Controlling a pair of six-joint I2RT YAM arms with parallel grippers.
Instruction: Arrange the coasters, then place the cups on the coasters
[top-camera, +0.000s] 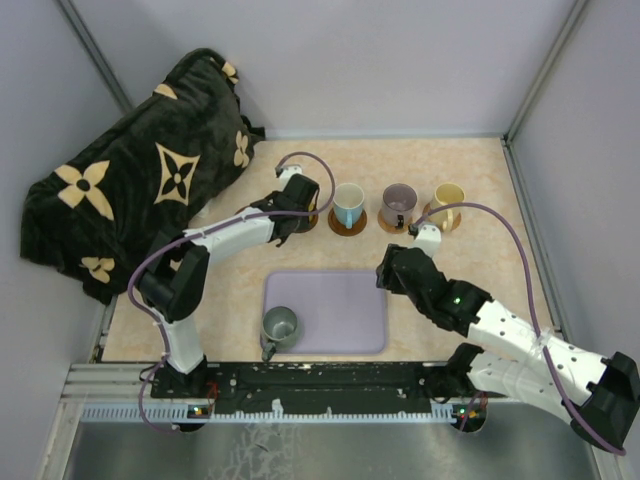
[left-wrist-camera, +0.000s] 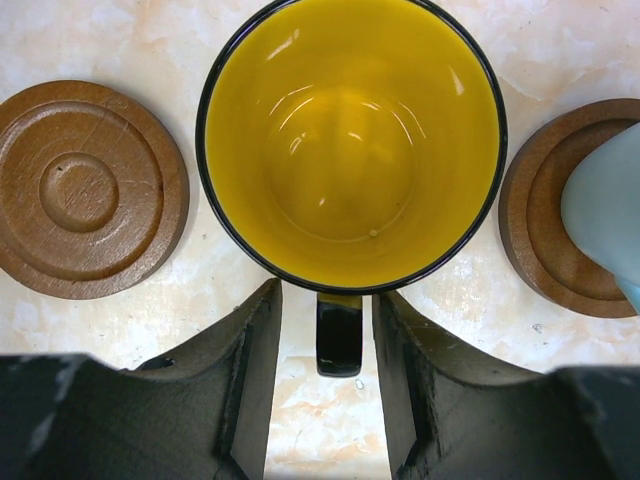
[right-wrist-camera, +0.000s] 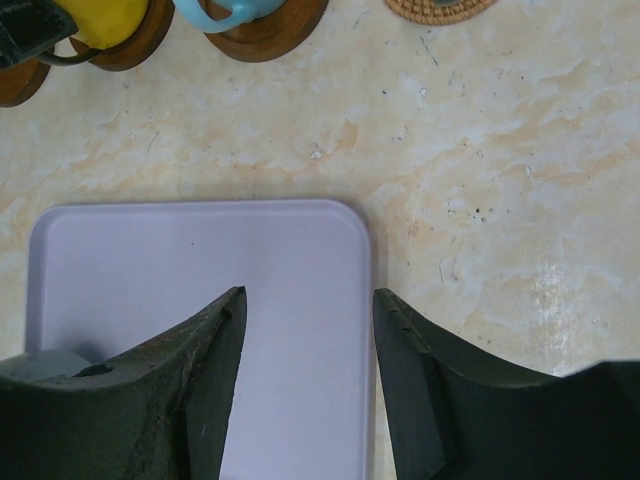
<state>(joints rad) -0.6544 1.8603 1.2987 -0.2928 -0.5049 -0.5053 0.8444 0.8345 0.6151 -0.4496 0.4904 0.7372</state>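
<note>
Straddling the handle (left-wrist-camera: 338, 335) of the yellow cup (left-wrist-camera: 350, 140), my left fingers (left-wrist-camera: 250, 370) stand apart with a gap on either side, gripping nothing; the cup sits upright straight ahead of the tips, its handle pointing back into the space between them. Off to the left of the fingers lies a bare coaster (left-wrist-camera: 85, 190), just beside the cup; to the right another coaster (left-wrist-camera: 545, 230) carries the light blue cup (left-wrist-camera: 605, 210). From my right wrist the yellow cup looks seated on a dark coaster (right-wrist-camera: 130, 45) of its own.

My right fingers (right-wrist-camera: 205, 380) are also apart and hold nothing, hanging over the lavender tray (right-wrist-camera: 200, 260); the grey-green cup (top-camera: 280, 327) stands at the tray's corner, low and left of them, not yet on a coaster.

I judge that cup to be glazed ceramic: rigid, slick, fairly heavy for its size, and liable to chip if knocked; it will not give under my pads. The handle looks like the surest hold, pinched across its flat sides close to the body so the cup cannot swing; the rim wall would do, but the glaze may slip.
</note>
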